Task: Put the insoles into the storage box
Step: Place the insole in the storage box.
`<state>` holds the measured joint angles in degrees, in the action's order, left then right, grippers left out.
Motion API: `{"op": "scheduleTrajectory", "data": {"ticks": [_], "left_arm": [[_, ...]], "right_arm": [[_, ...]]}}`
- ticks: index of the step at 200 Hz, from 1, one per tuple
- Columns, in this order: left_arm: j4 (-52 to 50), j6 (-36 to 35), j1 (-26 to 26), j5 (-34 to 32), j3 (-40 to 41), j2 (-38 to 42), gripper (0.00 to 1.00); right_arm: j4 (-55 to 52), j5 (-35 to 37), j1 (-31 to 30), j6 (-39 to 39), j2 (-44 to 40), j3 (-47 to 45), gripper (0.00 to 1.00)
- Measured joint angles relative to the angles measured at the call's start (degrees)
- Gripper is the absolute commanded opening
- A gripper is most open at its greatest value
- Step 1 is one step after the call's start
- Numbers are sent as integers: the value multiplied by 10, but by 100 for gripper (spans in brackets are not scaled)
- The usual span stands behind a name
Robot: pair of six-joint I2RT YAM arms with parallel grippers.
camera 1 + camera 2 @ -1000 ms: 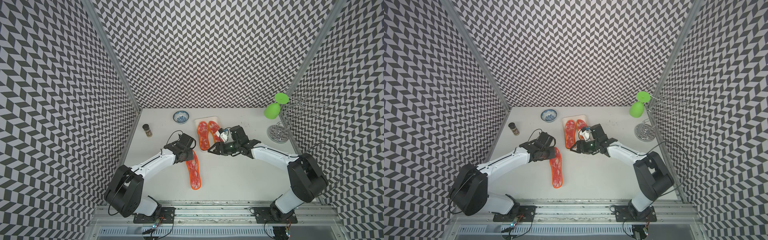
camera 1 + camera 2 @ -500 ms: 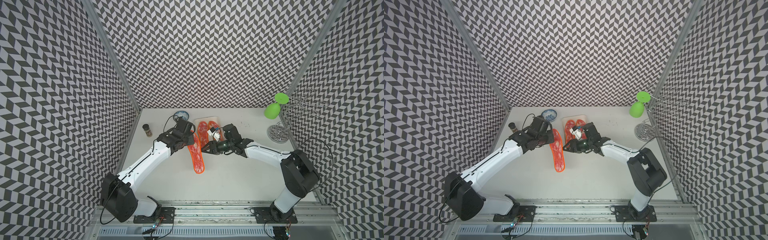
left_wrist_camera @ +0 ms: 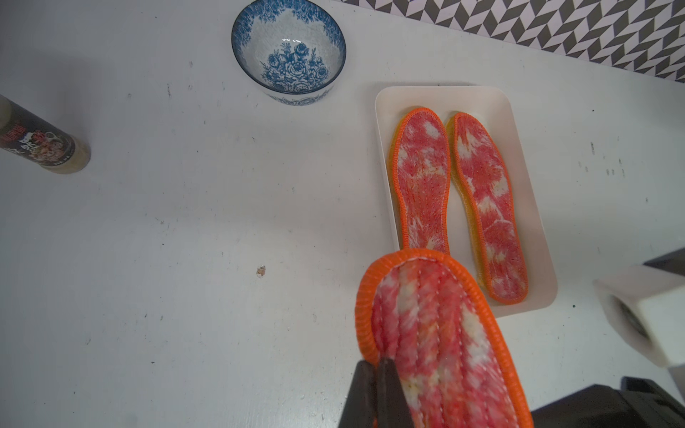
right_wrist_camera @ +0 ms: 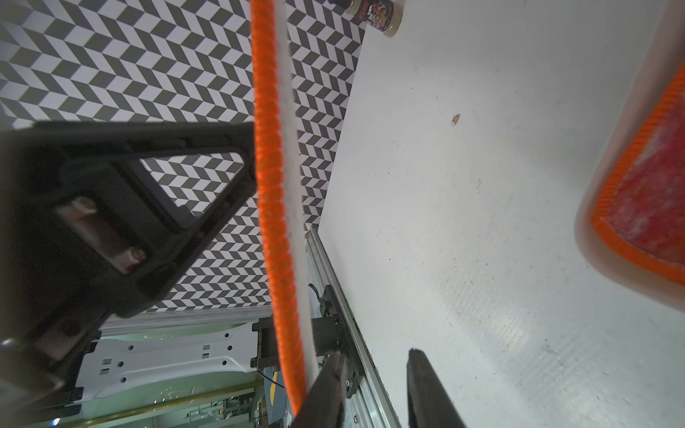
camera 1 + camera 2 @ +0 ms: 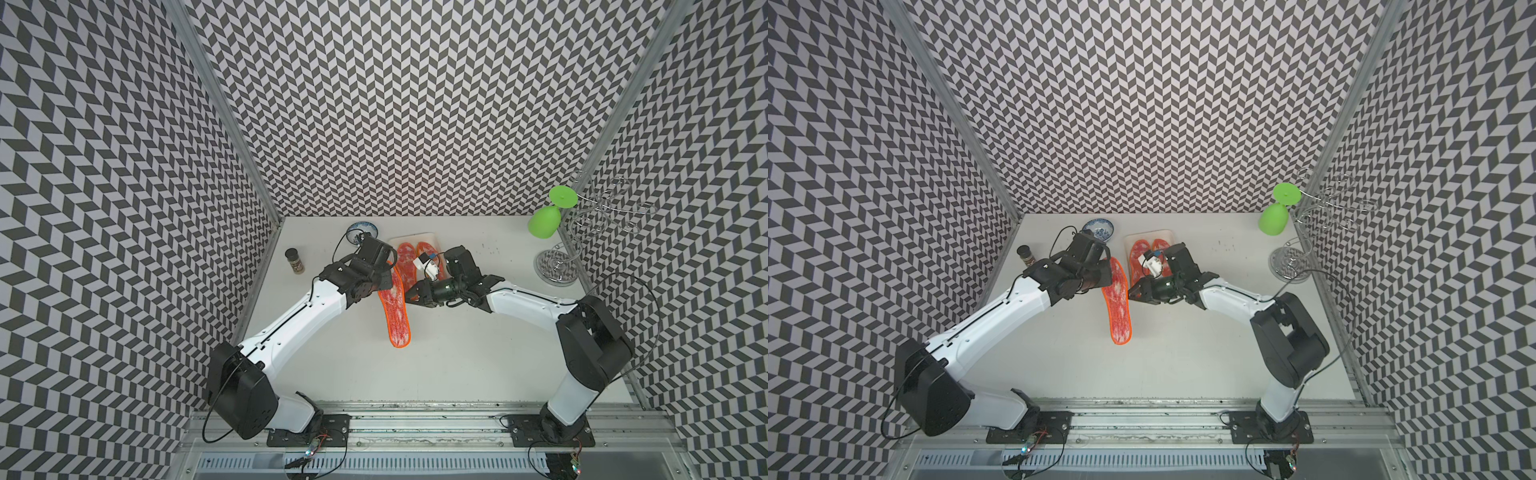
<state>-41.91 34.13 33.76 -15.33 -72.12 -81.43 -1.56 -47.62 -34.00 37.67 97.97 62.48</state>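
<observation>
My left gripper (image 3: 376, 365) is shut on the orange-stitched edge of a mottled red-pink insole (image 5: 395, 309) and holds it off the table, just in front of the storage box (image 3: 444, 92). The long end of that insole (image 5: 1118, 307) points toward the table's front. The white box (image 5: 415, 237) holds two mottled insoles (image 3: 422, 178) (image 3: 485, 200) side by side, and yellow edges show beneath them. My right gripper (image 4: 376, 354) stands open beside the held insole's edge (image 4: 272, 185). The edge runs along the outside of one finger, and nothing lies between the fingers.
A blue-and-white bowl (image 5: 362, 230) sits left of the box at the back. A spice jar (image 5: 294, 261) stands near the left wall. A green glass (image 5: 546, 220) hangs on a wire rack (image 5: 557, 266) at the back right.
My left gripper has lifted the insole off the table and carried it back toward the box. My right gripper has swung left to the insole's side and its jaws have narrowed.
</observation>
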Motion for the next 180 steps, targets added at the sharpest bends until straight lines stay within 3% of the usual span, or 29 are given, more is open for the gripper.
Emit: {"op": "scheduleTrajectory", "data": {"ticks": [45, 90, 153, 165, 180], "left_arm": [[0, 0, 0, -1, 0, 0, 0], [0, -1, 0, 4, 0, 0, 0], [3, 0, 0, 24, 0, 0, 0], [3, 0, 0, 26, 0, 0, 8], [4, 0, -1, 33, 0, 2, 28]], "right_arm": [[-5, -7, 3, 1, -46, -1, 36], [-2, -22, -15, 1, -30, 6, 34], [0, -34, -19, 4, -13, 21, 5], [2, -36, -19, 7, -13, 21, 0], [4, -41, -19, 11, -13, 21, 0]]}}
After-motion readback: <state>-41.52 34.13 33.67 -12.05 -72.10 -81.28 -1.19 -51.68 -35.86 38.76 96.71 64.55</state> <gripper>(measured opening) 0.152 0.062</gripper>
